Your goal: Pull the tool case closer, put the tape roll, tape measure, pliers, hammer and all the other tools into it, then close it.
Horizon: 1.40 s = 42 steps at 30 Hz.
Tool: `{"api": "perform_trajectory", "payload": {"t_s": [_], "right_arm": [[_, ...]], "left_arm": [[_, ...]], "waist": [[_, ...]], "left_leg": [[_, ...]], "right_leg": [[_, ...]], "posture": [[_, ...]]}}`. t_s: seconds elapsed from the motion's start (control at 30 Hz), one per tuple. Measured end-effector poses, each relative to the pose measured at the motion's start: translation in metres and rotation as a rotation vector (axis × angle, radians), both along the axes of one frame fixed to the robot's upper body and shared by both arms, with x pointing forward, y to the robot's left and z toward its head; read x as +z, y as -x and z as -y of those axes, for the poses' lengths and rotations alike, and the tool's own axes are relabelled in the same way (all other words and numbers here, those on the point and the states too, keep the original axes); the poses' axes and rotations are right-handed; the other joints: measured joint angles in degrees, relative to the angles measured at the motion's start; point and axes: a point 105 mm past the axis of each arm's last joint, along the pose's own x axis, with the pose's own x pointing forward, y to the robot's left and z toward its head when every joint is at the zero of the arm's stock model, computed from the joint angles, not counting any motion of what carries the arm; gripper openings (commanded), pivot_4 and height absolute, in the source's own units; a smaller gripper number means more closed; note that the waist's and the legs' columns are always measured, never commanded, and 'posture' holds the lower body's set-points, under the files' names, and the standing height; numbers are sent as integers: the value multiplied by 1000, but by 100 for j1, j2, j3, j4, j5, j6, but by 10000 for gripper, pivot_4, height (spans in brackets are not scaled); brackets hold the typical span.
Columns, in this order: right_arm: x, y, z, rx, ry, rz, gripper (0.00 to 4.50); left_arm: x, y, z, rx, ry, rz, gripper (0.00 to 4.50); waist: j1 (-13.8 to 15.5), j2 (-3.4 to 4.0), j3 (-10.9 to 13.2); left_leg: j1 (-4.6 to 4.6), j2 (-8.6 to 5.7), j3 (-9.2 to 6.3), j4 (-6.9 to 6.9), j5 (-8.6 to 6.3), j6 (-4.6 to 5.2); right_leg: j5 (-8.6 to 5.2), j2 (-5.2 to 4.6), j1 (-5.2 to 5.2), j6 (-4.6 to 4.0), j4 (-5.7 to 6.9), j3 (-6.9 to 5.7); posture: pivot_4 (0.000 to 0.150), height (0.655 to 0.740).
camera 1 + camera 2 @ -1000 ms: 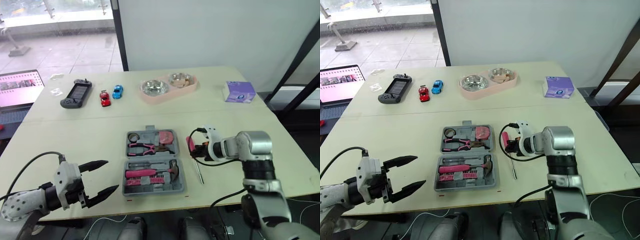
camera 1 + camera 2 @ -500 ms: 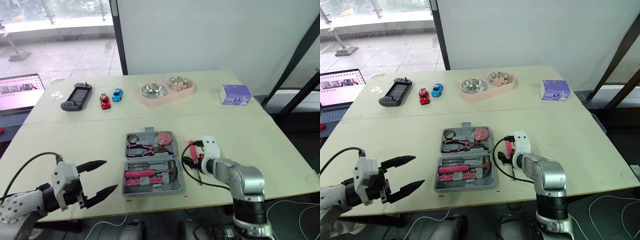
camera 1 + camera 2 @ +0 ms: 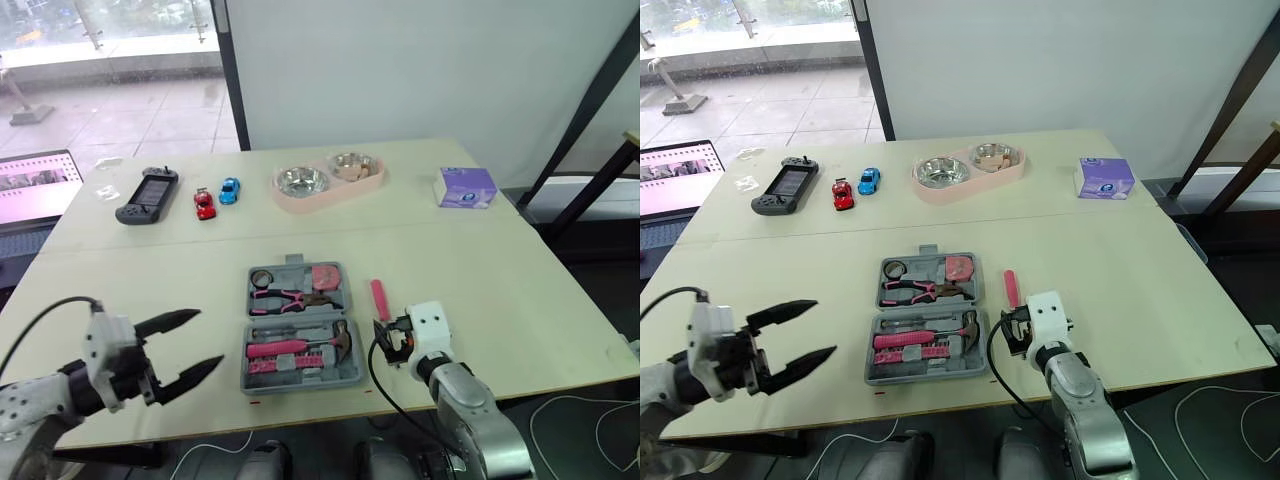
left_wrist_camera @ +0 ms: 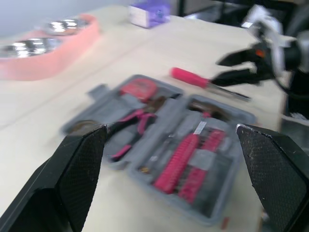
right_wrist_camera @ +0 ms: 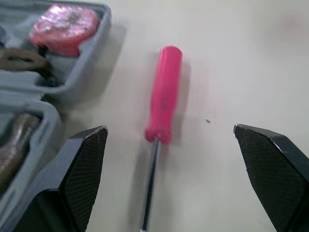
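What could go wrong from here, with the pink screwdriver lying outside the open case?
The screwdriver lies flat just ahead of the open right gripper; its round handle may roll or slip as the gripper closes. The tool case looks nearly full, so a badly seated screwdriver might keep it from closing.

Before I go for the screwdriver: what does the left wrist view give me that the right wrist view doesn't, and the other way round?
Left wrist, not right wrist: the whole open tool case with the pliers in it, the pink double bowl, the purple box, and the right gripper, open, near the screwdriver shaft.
Right wrist, not left wrist: a small dark speck on the table.
Both: the pink-handled screwdriver lying outside the case, the pink tape measure and hammer inside it.
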Motion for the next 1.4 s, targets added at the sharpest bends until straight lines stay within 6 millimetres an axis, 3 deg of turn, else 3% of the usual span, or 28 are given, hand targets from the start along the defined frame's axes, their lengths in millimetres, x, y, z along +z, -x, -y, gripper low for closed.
{"api": "perform_trajectory", "payload": {"t_s": [0.23,0.43,0.73,0.87,1.07,1.3,1.4], "right_arm": [[-8,-14,-6,-11,-25,-25,44220],[-25,-16,-11,-51,-66,-79,44220],[-26,-27,-7,-84,-63,-67,44220],[-26,-28,-7,-85,-54,-69,31965],[-26,-28,-8,-83,-54,-69,4455],[-21,-28,-15,13,21,-28,4060],[5,-30,-22,149,101,55,4060]], "left_arm": [[-10,7,-16,-51,-42,-47,45000],[-12,16,-15,-131,-12,-108,45000],[-10,15,-12,-154,23,-106,45000],[-9,14,-12,-156,24,-101,45000],[-8,13,-12,-157,24,-97,45000],[-8,13,-11,-156,29,-97,45000],[-9,13,-11,-154,30,-97,45000]], "waist": [[12,-1,-1],[-2,1,0],[2,-1,-1],[1,-1,-1],[-13,-3,-2],[-13,0,0],[-5,2,1]], "left_leg": [[0,0,0,0,0,0],[-3,0,1,-2,0,0],[-2,0,1,-2,0,0],[0,0,1,-2,0,0],[2,4,1,-2,0,0],[1,3,4,-2,0,0],[-2,2,8,1,0,0]], "right_leg": [[0,0,-1,-2,-1,1],[0,0,-8,-3,1,5],[0,0,-7,-3,2,6],[0,1,-6,-3,2,6],[1,4,-6,-3,4,7],[1,4,-9,-3,5,9],[1,3,-11,-3,4,12]], "posture": [[1500,7233],[1500,7233],[1500,7233],[1500,7233],[1500,7233],[1500,7233],[1500,7233]]}}
